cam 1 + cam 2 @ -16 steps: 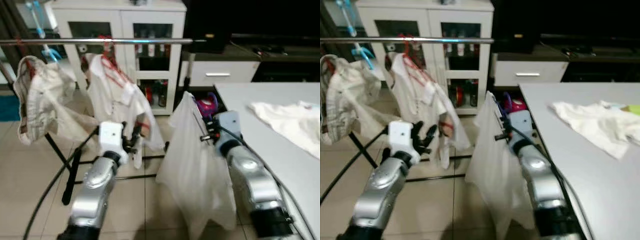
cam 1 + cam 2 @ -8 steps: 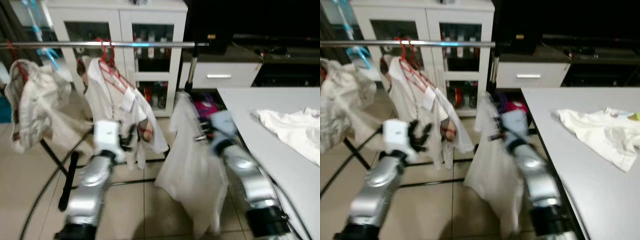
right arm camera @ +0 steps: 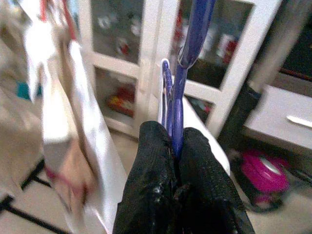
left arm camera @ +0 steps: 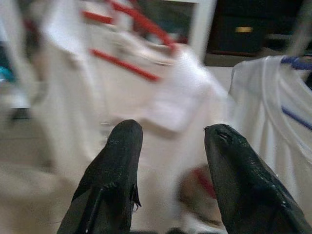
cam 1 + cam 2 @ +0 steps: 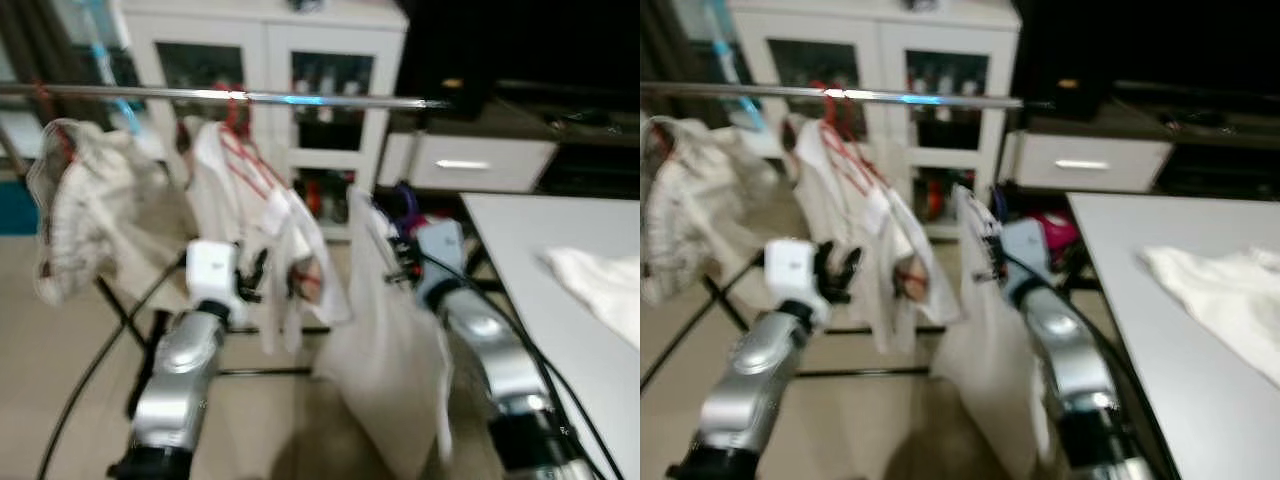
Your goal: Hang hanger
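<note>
My right gripper (image 3: 176, 146) is shut on the neck of a blue hanger (image 3: 187, 53) that carries a white garment (image 5: 385, 345), held below the right end of the clothes rail (image 5: 220, 96). The hanger's hook (image 5: 404, 200) is under the rail, apart from it. My left gripper (image 4: 170, 141) is open with nothing between its fingers, just in front of a white shirt on a red hanger (image 5: 250, 165) that hangs from the rail. A second white garment (image 5: 80, 200) hangs at the rail's left end.
A grey table (image 5: 560, 260) stands on the right with a white cloth (image 5: 600, 280) on it. Behind the rail is a white glass-door cabinet (image 5: 290, 90). The rack's black legs (image 5: 130, 330) cross over the tiled floor on the left.
The whole picture has shifted, so the camera moved. My right gripper has carried the blue hanger and garment a little closer to the hanging shirt. The left gripper stays open.
</note>
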{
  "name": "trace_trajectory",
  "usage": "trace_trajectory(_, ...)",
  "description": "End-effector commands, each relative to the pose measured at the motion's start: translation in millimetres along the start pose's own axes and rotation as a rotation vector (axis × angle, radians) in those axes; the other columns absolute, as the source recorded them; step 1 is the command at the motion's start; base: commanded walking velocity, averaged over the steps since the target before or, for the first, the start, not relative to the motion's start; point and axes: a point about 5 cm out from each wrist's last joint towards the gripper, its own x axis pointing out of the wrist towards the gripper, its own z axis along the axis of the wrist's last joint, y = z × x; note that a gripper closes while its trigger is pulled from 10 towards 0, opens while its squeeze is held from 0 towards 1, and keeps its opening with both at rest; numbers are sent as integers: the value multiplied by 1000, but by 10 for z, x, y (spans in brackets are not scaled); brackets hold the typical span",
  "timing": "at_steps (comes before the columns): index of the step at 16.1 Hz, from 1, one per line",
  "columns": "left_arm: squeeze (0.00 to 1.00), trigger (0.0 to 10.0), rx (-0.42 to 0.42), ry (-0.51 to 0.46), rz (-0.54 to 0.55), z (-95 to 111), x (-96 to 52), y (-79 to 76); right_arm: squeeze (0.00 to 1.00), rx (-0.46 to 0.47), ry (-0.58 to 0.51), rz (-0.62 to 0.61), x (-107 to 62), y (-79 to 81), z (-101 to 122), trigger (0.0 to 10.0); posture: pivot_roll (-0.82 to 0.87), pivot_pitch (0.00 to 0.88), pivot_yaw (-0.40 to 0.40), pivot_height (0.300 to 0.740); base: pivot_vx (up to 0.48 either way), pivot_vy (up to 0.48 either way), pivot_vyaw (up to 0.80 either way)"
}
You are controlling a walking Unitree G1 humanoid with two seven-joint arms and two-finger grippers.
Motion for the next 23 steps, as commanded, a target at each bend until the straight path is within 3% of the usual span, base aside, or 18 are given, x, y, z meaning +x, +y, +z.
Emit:
trace_trajectory(1,0,10000,2,-16,-30,32,38,-96,0,5,-22,-52,-24,-136,46,10000,-83,0,-19,740,307,0,0)
trace_trajectory(5,0,10000,7,-18,-33,40,48,-87,0,6,-22,-56,-11,-129,51,10000,-81,0,-13,740,307,0,0)
trace_trajectory(13,0,10000,11,-17,-33,38,48,-80,0,-90,-62,-53,16,-127,150,10000,-77,0,-14,740,307,0,0)
trace_trajectory(14,0,10000,11,-18,-33,38,47,-79,0,-171,-85,-59,28,-177,229,10000,-77,0,-14,740,307,0,0)
trace_trajectory(16,0,10000,12,-18,-35,37,47,-82,0,-220,-90,-79,52,-271,298,10000,-77,0,-14,740,307,0,0)
trace_trajectory(18,0,10000,18,-18,-42,41,51,-90,0,-238,-96,-128,102,-450,422,10000,-79,0,-8,740,306,0,0)
trace_trajectory(20,0,10000,50,-20,-71,53,54,-96,0,-227,-105,-153,129,-527,491,10000,-79,0,-8,740,293,0,0)
trace_trajectory(23,0,10000,89,-38,-248,138,46,-215,0,-233,-102,-170,217,-661,604,10000,-76,0,-3,740,0,0,0)
